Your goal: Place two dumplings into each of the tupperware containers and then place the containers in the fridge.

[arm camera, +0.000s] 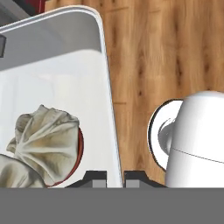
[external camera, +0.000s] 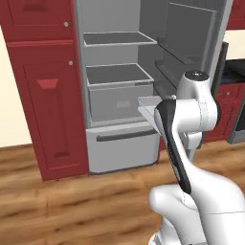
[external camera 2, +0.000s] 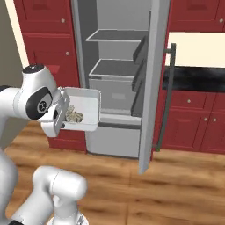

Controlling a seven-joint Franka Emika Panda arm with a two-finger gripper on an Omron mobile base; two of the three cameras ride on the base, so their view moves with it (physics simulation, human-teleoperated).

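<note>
Filled tub carried toward the open fridge (external camera 2: 115, 66)

The claw (arm camera: 114, 177) pinches the white tupperware container (external camera 2: 88, 107) by its thin rim; dumplings (arm camera: 46, 138) ride loose inside, so keep the light, stiff tub level.

The white-translucent tupperware container (external camera 2: 85, 109) hangs level in the air before the open grey fridge (external camera 2: 115, 52), at drawer height, with two tan folded dumplings (arm camera: 46, 142) lying together inside it.

Open fridge (external camera: 119, 91) behind white arm (external camera: 184, 134)
</note>
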